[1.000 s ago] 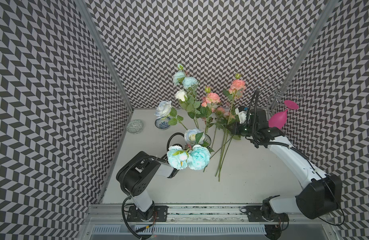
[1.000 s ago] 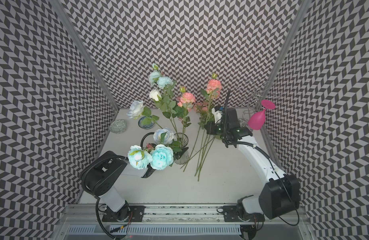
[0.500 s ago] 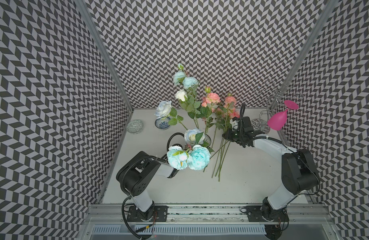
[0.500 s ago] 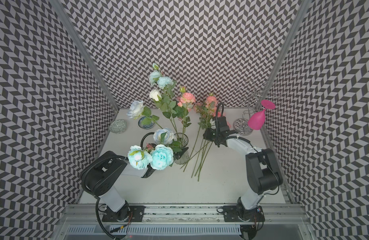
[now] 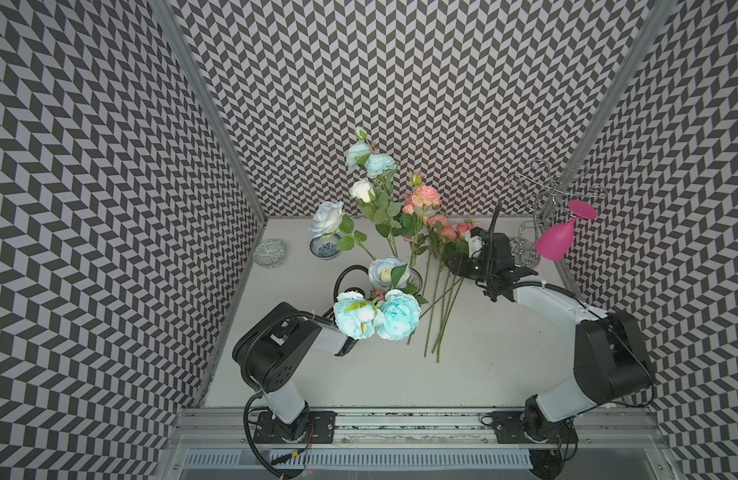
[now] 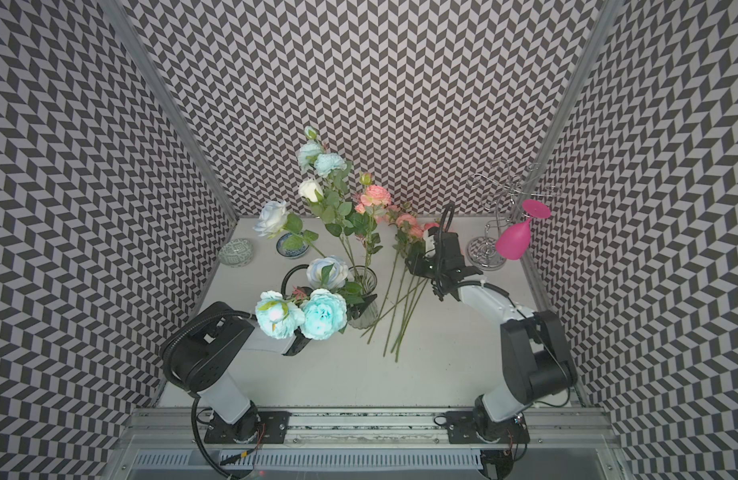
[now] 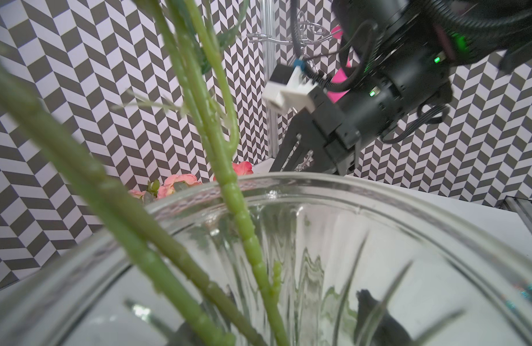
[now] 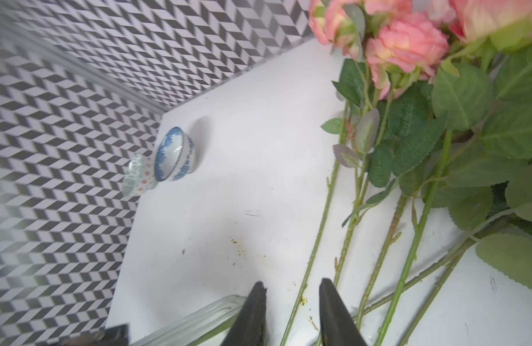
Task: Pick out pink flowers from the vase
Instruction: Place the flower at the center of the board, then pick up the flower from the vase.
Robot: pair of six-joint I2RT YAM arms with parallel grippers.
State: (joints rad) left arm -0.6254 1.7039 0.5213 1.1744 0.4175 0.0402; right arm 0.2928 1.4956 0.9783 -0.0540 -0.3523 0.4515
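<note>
At the far left of the white table (image 6: 442, 353), two small patterned bowls (image 6: 236, 252) sit near the back corner, one just beside the other. Next comes the vase (image 6: 359, 322), upright and clear, full of pale blue and white blooms (image 6: 317, 320) that lean out over the left arm. The left gripper (image 6: 364, 303) is closed on the vase, a dark finger pressed against its ribbed side (the left wrist view shows little but the glass rim and green stalks up close). One stem with a pink bloom (image 6: 375, 195) stands among the blue ones, its stalk running down to the vase's mouth. Just right of the vase, the pink flowers (image 6: 405, 220) lie flat in a loose bundle, blooms toward the back wall and stalk ends toward the front. Above that bundle is the right gripper (image 8: 290, 314), its jaws parted and clamping nothing, with a thin stalk on the table showing in the gap. Farthest right, a magenta wine glass (image 6: 513, 243) hangs upside down from a wire rack (image 6: 483, 253).
</note>
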